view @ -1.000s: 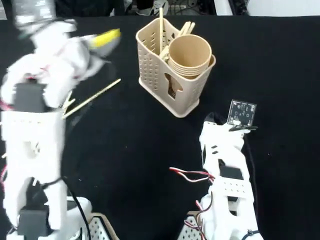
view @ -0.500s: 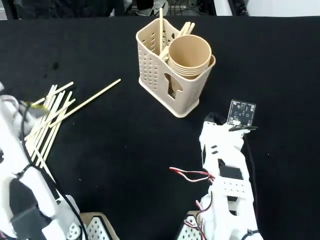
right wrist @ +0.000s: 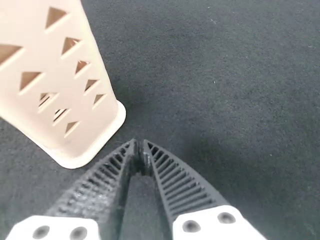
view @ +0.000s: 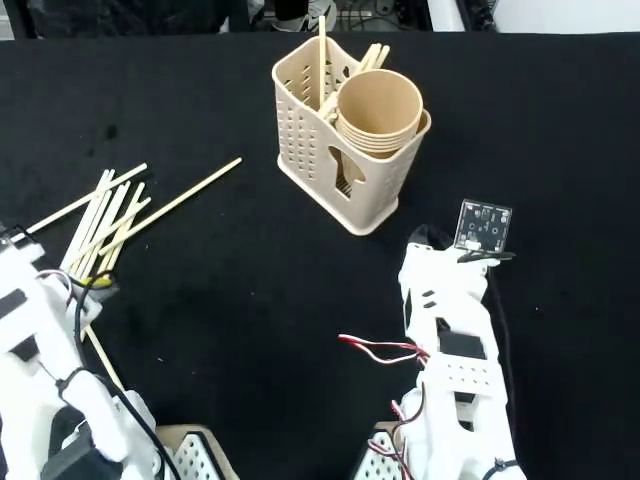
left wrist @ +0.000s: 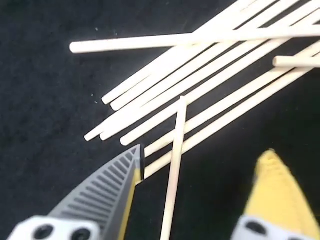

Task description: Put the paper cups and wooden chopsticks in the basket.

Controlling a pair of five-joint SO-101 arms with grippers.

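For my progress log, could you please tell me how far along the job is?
Done: the paper cups sit stacked in the basket with a few chopsticks. In hand: the left arm holds its jaws open around one loose chopstick, not clamped. Left: the chopstick pile on the table.

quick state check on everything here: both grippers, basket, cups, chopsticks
left gripper: open, low over the loose pile, one stick between its jaws, not clamped
right gripper: shut, empty, beside the basket's base
basket: upright, partly filled
paper cups: stacked, upright inside the basket
chopsticks in the basket: standing, tips above the rim
loose chopsticks: lying flat on the table, fanned and overlapping
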